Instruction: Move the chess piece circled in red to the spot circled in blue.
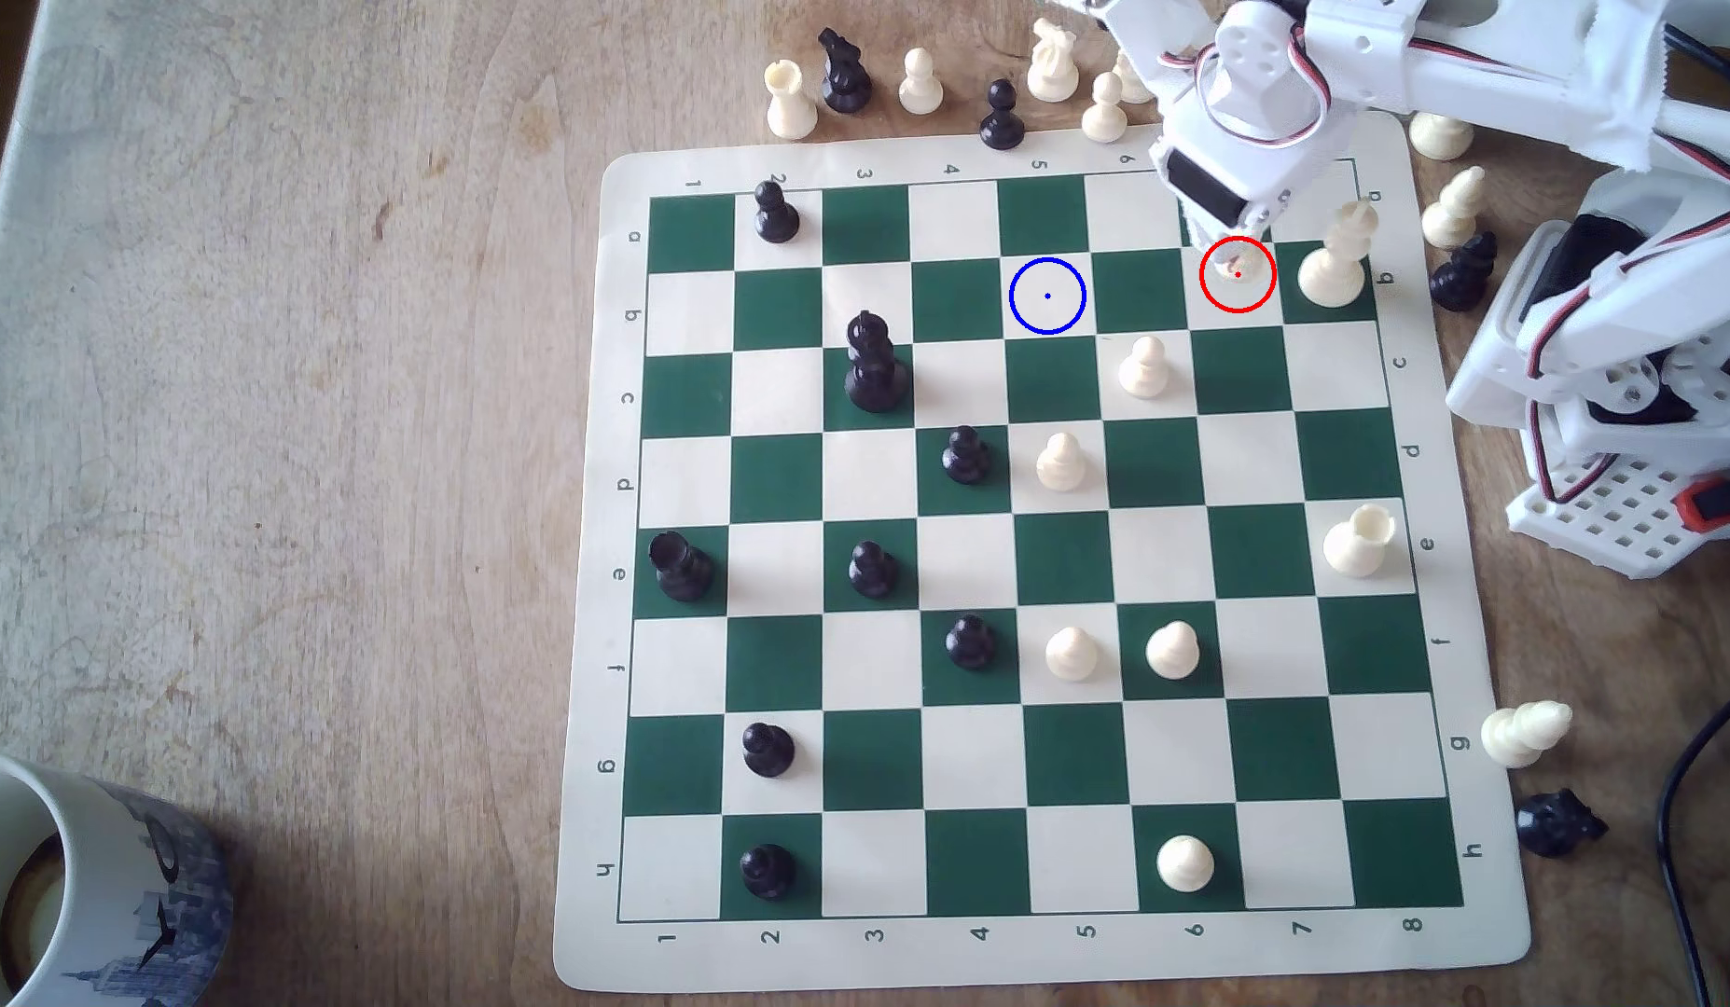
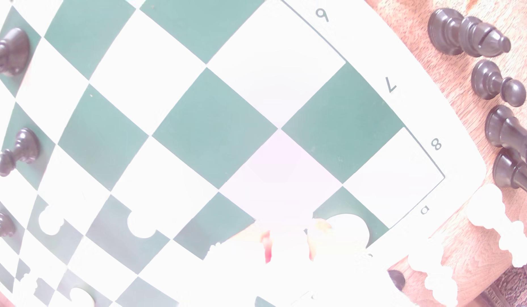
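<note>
Cream pawn (image 1: pixel 1240 269) sits inside the red circle, on a cream square near the board's (image 1: pixel 977 954) far edge, just beside the taller cream piece (image 1: pixel 1335 257) toward the exterior view's right. Gripper (image 1: pixel 1229 247) hangs right over the pawn, its white body hiding the pawn's top. Whether the jaws are spread or closed on it, cannot tell; the wrist view is washed out white. Blue-circled spot (image 1: pixel 1048 295) is bare, same row, two squares toward the exterior view's left, with one green square between.
</note>
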Robot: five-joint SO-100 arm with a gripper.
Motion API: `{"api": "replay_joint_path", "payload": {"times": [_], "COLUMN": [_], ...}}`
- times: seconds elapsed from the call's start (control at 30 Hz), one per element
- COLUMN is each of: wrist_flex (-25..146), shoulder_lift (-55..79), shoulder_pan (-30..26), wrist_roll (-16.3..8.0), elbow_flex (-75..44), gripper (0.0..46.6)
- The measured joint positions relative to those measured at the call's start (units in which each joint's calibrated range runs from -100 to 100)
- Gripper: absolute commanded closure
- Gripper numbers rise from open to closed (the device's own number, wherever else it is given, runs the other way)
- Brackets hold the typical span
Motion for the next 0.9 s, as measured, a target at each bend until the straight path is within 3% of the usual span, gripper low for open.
{"api": "replay_joint_path", "payload": {"times": [0.3,0.53,0.9], "wrist_flex": [9.8,8.3,2.9], "shoulder_lift": [0.3,12.1,21.9], "shoulder_pan": [-2.1,-6.8,-9.5], "wrist_roll": [0.2,-0.8,-0.8], "elbow_flex": [-17.0,-27.7,-31.2], "gripper": [46.4,46.4,46.4]}}
